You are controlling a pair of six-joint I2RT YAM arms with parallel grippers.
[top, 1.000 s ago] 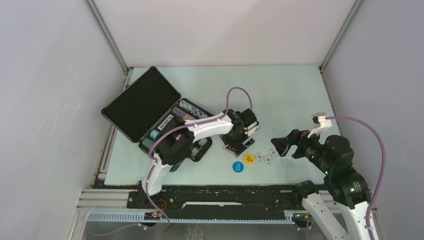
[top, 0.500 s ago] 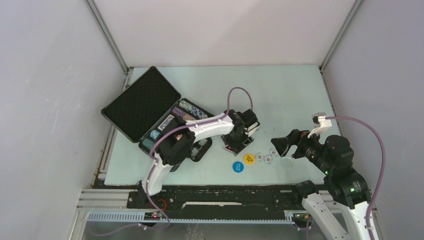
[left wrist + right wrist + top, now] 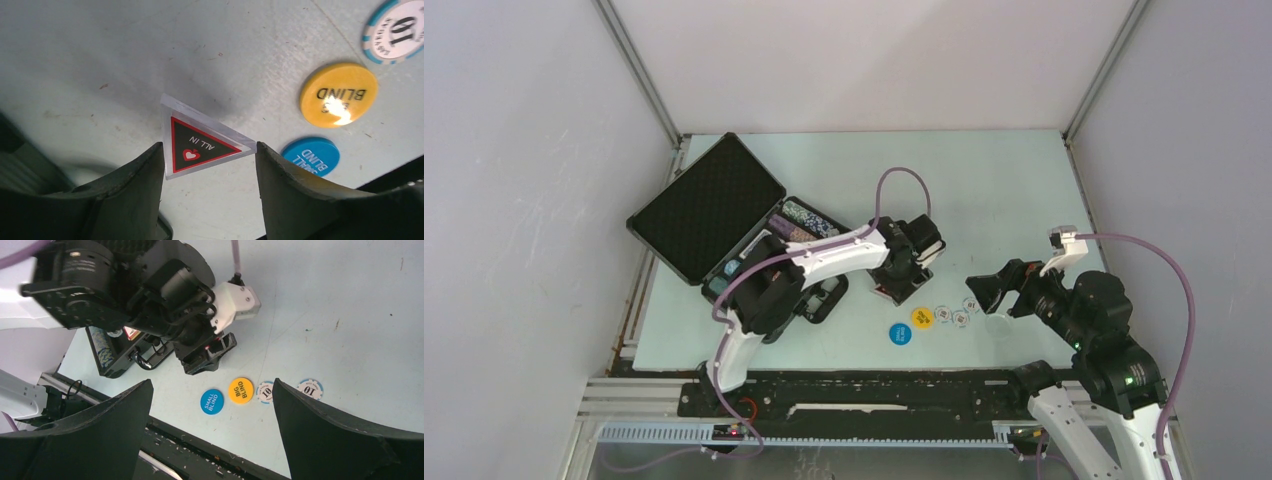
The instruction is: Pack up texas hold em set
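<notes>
On the bench (image 3: 984, 180), toward its left rear corner, the black briefcase (image 3: 709, 205) lies open, its foam-lined lid tilted back toward the left wall; rows of poker chips (image 3: 809, 220) sit in the base.

Left arm (image 3: 824, 258): extends from its base forward and to the right, passing over the near edge of the briefcase; elbow raised beside the case; wrist turned down at bench centre.

Right arm (image 3: 1104, 340): folded above its base; forearm directed left; wrist held clear of the surface.

Right tool (image 3: 212, 385): fingers spread wide, nothing between them; it hangs above the bench just right of the loose chips (image 3: 961, 319).

Left tool (image 3: 902, 285): lowered to the surface and pinching the triangular marker (image 3: 197, 144); each finger touches one side of the marker.

Yellow disc (image 3: 338, 94), lettered BIG BLIND: flat on the bench, near the left tool; blue disc (image 3: 311, 156), lettered SMALL BLIND: just beside the yellow disc, apart from it.

Triangular marker: clear-edged, black and red face lettered ALL IN; tilted, with its far corner toward the bench.
</notes>
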